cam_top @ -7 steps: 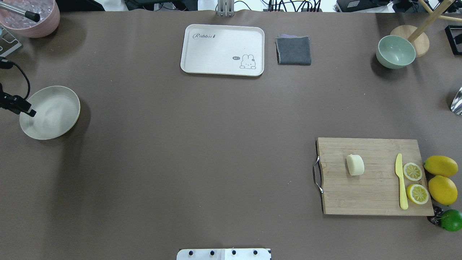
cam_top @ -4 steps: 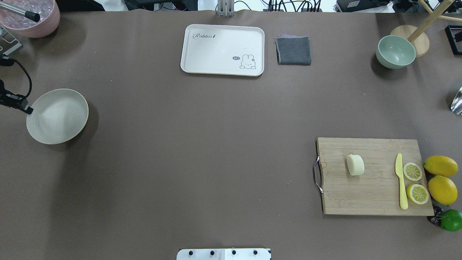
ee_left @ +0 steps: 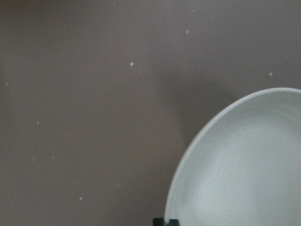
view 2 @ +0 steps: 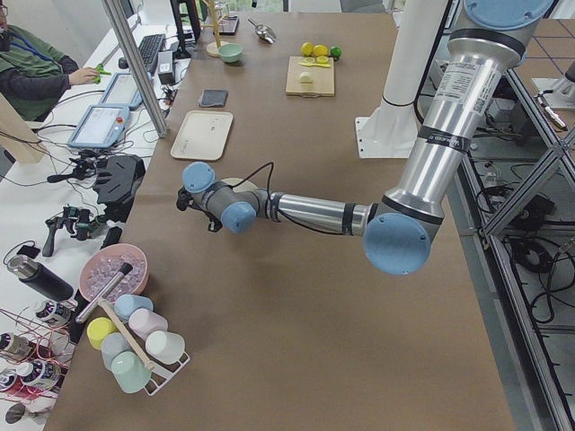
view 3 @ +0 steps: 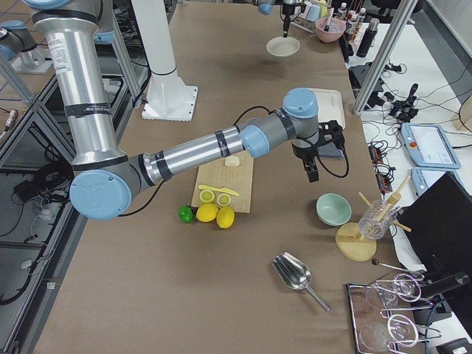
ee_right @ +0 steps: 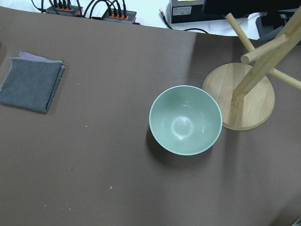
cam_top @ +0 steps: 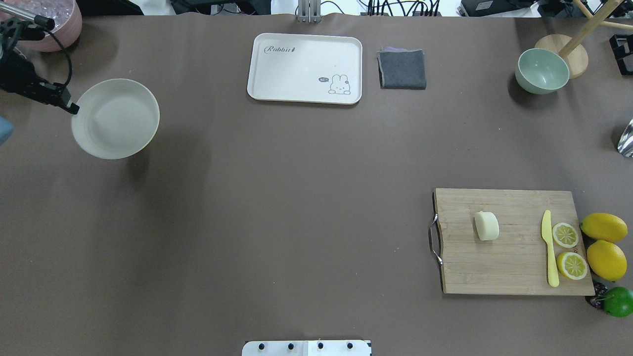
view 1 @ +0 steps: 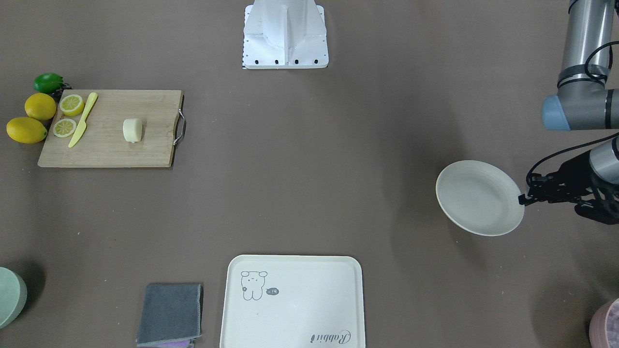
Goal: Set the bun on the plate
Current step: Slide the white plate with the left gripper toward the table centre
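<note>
The bun (cam_top: 487, 226), a small cream lump, lies on the wooden cutting board (cam_top: 514, 267) at the table's right; it also shows in the front view (view 1: 132, 130). The round off-white plate (cam_top: 116, 118) hangs above the table at the far left, its shadow offset below it. My left gripper (cam_top: 71, 108) is shut on the plate's rim (view 1: 517, 205). The left wrist view shows the plate (ee_left: 244, 165) over bare brown table. My right gripper (view 3: 313, 173) shows only in the exterior right view, above the table beyond the board; it is open and empty.
A cream tray (cam_top: 304, 68) and a folded grey cloth (cam_top: 402, 69) lie at the far edge. A green bowl (cam_top: 542, 70) stands far right beside a wooden stand. A yellow knife (cam_top: 549, 247), lemon halves lie on the board; lemons and a lime sit by it. A pink bowl (cam_top: 54, 34) stands far left.
My left gripper has carried the plate away from the robot and to the right in the overhead view. The bun and board have not moved.
</note>
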Robot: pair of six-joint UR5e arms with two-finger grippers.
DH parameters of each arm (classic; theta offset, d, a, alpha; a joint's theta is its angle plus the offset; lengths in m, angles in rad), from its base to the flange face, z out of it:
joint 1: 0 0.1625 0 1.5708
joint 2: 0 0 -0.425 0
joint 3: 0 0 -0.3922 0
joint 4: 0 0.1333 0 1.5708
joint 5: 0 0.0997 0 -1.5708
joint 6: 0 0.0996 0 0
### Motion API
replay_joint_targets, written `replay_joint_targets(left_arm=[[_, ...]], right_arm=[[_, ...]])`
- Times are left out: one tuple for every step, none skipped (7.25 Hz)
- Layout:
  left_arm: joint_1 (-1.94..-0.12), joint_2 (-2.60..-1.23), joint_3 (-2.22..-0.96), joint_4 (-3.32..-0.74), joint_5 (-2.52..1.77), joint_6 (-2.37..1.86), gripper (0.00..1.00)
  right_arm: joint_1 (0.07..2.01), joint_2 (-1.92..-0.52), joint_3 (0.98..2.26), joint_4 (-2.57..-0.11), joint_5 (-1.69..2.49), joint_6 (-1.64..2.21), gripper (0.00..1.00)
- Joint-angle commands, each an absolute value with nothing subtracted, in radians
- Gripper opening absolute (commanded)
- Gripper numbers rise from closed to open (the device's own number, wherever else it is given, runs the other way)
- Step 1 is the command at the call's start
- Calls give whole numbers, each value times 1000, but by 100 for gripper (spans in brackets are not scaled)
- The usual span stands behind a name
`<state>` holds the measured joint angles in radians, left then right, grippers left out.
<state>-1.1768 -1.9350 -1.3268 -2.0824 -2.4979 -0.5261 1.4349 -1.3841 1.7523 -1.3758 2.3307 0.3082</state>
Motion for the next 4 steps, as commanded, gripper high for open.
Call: replay_joint_targets(left_arm=[[-1096,-2044,-1367,-2083,-2505,-736,0],[-1036,-2063,-1402,-2100,-2496,-814,0],[-981,-2094,-1407,-2136,-2481,-915,0],[-901,-2108,-1408,-2213,-2394,-1001,0]], right_arm=[[1434,-1385,1753,-1376,2332,308,100],[1434,-1390,1752,-1376,2332,308,100],[1434,-1390,1752,-1376,2332,308,100],[1434,-1391,1746,-1376,2330,308,100]])
